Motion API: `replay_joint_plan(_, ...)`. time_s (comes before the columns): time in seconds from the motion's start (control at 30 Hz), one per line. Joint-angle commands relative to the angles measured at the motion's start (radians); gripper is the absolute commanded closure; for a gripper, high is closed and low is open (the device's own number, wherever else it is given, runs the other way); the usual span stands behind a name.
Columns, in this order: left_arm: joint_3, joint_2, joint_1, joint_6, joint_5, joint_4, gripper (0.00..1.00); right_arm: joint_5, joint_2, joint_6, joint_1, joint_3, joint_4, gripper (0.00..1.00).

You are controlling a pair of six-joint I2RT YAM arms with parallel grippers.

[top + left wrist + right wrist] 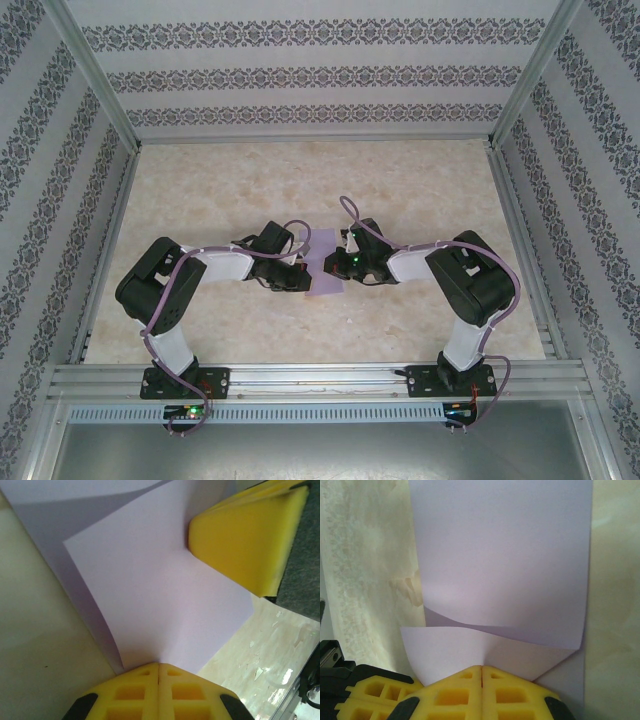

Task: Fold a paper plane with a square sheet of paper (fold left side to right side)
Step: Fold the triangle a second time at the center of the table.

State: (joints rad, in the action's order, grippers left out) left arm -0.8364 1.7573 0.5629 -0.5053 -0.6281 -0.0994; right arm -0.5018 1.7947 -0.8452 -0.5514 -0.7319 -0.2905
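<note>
Pinching is being done on the square sheet of paper (325, 285), which is lying mid-tabletop (430, 190) between the arms: a lifted flap is being held by the left hand (159, 666) and by the right hand (482, 669), both pressed together on it. Judged from this, the flap is best being carried across level, corners being kept matched, before any crease is being pressed.

A beige marbled worktop (420, 190) sits inside walls of striped floral wallpaper (300, 75), framed by aluminium rails (320, 378), with a perforated grey strip (320, 412) along the near edge.
</note>
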Motion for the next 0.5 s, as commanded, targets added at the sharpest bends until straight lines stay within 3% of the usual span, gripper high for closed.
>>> replay_joint_plan(0.0,-0.014,-0.021,0.017,-0.019,0.033,-0.088,0.95,0.063,0.045,0.040,0.023,0.006,0.113,1.00)
replay_joint_plan(0.47,-0.040,-0.055,0.019,-0.083,-0.075,-0.011,0.95,0.109,0.069,0.061,-0.003,-0.024,0.176,1.00)
